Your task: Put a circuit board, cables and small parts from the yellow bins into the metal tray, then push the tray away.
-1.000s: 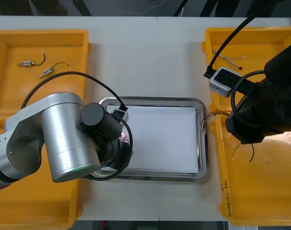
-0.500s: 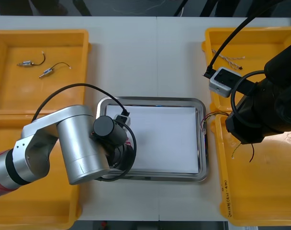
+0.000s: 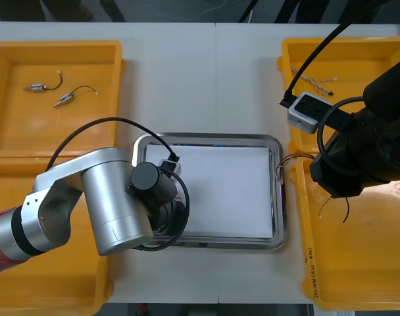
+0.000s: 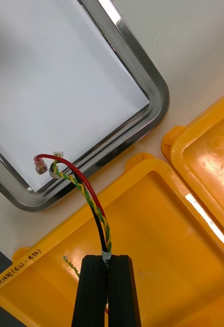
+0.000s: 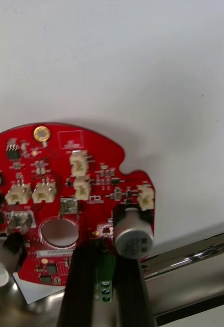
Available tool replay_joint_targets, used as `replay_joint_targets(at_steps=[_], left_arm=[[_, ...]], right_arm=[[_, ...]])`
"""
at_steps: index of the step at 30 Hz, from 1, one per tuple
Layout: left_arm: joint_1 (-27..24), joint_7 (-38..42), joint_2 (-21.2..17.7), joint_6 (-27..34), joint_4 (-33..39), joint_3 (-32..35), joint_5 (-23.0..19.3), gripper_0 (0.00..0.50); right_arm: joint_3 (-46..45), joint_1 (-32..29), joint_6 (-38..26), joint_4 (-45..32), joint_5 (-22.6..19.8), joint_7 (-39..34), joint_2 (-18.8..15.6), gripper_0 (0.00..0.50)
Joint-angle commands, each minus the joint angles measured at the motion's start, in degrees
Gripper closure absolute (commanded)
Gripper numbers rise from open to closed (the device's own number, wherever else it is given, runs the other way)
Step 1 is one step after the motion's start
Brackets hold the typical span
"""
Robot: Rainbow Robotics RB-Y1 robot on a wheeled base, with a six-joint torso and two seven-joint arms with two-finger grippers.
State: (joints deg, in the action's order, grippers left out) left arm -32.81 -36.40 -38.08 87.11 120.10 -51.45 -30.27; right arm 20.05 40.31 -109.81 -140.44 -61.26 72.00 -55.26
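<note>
A light table [image 3: 239, 66] bears a shiny metal tray [image 3: 233, 191], white inside. Over its near left corner the left gripper [image 5: 105, 250] has just let go of a round red circuit board [image 5: 76, 204] at its edge. The board looks stiff, light and probably fragile, so it is best held there. The right gripper [image 4: 107, 260], above a yellow plastic bin [image 3: 371, 263], pinches a limp red-and-yellow twisted cable [image 4: 94, 202].

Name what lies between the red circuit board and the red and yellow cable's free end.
The bare white inside of the tray, in the front view: circuit board at its left side, cable at its right rim.
</note>
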Motion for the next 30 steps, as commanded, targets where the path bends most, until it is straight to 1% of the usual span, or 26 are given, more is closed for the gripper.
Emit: replay_joint_targets(at_steps=[1,2,3,6,14,20,26,30], left_arm=[[-2.08,4.67,1.52,-0.98,0.66,-1.11,0.47,0.116],[-2.08,4.76,1.52,-0.89,0.57,-1.11,0.47,0.088],[-2.08,4.93,1.52,-0.98,0.57,-1.11,0.39,0.044],[-2.08,5.29,1.52,-1.15,0.66,-1.2,0.47,0.0],[-2.17,6.34,1.52,-1.42,0.75,-0.85,0.83,0.0],[-2.17,6.25,1.52,-1.33,0.92,1.61,0.65,0.0],[-2.17,5.99,1.61,-0.01,0.92,7.5,-2.16,0.0],[-2.34,5.11,1.96,3.24,1.1,12.33,-4.8,0.0]], right_arm=[[0.6,1.35,-0.19,-0.45,0.44,1.03,0.68,0.5],[0.6,1.35,-0.19,-0.45,0.44,0.95,0.68,0.5],[0.6,1.26,-0.19,-0.45,0.44,0.95,0.68,0.5],[0.6,1.35,-0.19,-0.45,0.44,0.95,0.68,0.5],[0.6,1.35,-0.19,-0.45,0.53,0.86,0.68,0.5],[0.6,1.35,-0.19,-0.54,0.44,1.47,0.95,0.5],[2.89,2.4,-0.19,-0.8,0.44,1.74,2.09,0.5],[5.88,4.34,-0.19,-0.8,0.71,2.0,2.79,0.5]])
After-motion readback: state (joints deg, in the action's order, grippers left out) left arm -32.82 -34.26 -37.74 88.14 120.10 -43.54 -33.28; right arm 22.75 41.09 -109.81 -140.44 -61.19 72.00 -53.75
